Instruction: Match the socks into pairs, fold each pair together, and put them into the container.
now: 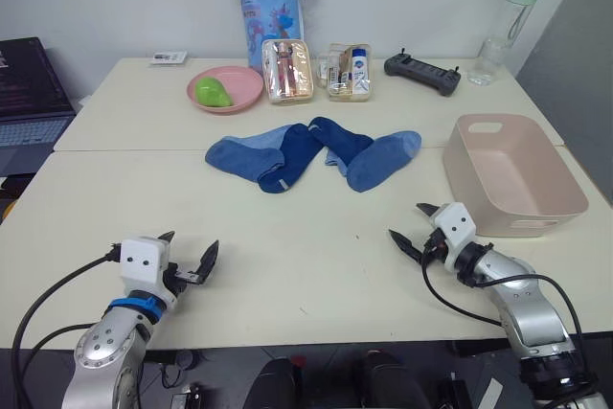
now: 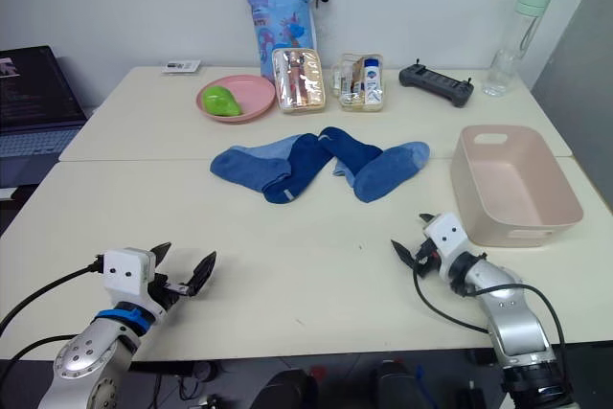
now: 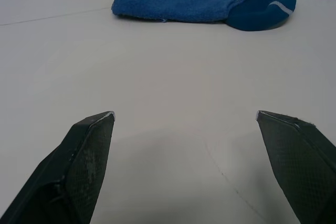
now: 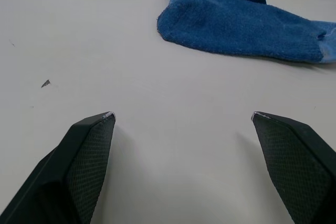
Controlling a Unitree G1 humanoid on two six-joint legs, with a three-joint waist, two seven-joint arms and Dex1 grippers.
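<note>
While both grippers rest low over the near table edge, four socks lie untouched mid-table.

Nearest the camera, the left gripper (image 1: pixel 188 258) and the right gripper (image 1: pixel 414 226) are seen with their black fingers spread wide and nothing held between them. Beyond them, the socks (image 1: pixel 311 152) are bunched in an overlapping row on the cream table (image 1: pixel 287 237): soft knit, two dark royal blue in the middle, two lighter blue at the outer ends with pale cuffs. To the right of the socks, the pale pink container (image 1: pixel 511 174) is set near the table's right edge, empty, with rounded corners and a handle slot. Farthest back, a round pink plate (image 1: pixel 226 89) and clear pouches (image 1: pixel 287 71) are lined up.
</note>
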